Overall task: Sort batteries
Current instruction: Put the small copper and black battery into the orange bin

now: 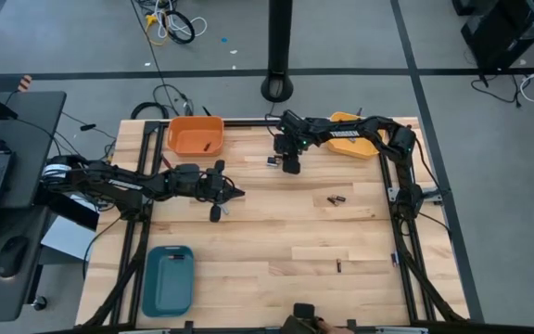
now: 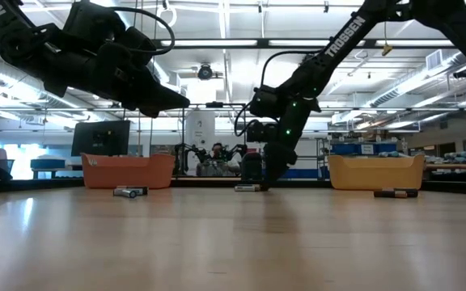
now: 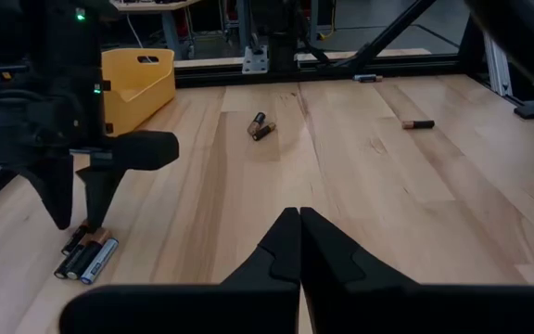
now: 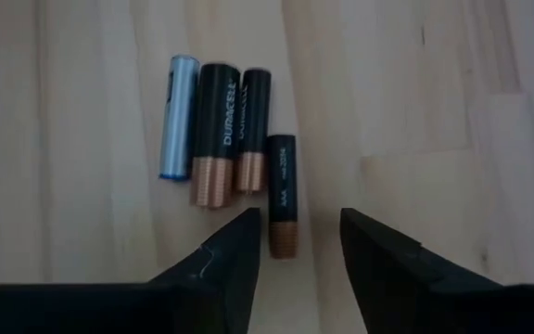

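Observation:
Several batteries lie side by side on the wood near the table's far edge: a silvery-blue one, two black-and-copper ones and a shorter black one. My right gripper is open, pointing down over them; its fingertips stand on either side of the short battery's copper end without touching it. In the low view the right gripper reaches down to the table. My left gripper is shut and empty, raised over the table's left middle.
An orange tray and a yellow tray sit at the far edge, and a teal tray at the near left. Two loose batteries lie right of centre, and one more lies nearer the near edge.

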Available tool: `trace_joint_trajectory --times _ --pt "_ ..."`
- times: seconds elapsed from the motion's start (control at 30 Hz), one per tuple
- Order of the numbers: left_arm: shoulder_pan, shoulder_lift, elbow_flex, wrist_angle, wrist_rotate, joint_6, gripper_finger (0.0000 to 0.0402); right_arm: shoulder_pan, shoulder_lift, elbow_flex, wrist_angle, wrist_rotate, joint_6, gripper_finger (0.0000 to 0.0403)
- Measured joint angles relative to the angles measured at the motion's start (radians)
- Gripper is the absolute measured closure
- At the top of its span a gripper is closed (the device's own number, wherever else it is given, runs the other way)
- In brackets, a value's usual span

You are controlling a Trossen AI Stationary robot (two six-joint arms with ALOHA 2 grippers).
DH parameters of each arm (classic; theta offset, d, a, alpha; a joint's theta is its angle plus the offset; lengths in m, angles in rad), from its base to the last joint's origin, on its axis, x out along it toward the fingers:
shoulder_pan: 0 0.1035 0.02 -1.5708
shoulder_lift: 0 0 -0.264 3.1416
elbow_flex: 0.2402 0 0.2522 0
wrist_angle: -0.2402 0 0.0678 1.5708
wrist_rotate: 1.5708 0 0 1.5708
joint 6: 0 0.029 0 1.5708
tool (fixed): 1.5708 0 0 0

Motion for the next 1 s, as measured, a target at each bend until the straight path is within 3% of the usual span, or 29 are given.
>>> trace_joint_trajectory --times 0.17,0.47,1.0 --pt "0.000 0.000 0.000 0.000 0.000 0.000 0.0396 0.000 0.008 0.001 -0.005 -0.003 0.001 0.0268" --pt "0.000 0.000 0.000 0.002 0.000 -0.001 0.0396 0.004 0.011 0.005 -0.033 0.008 -0.001 0.0369" --pt "0.000 0.000 0.000 0.006 -0.024 -0.002 0.0396 0.009 -0.038 -0.004 -0.088 0.064 0.000 0.0370"
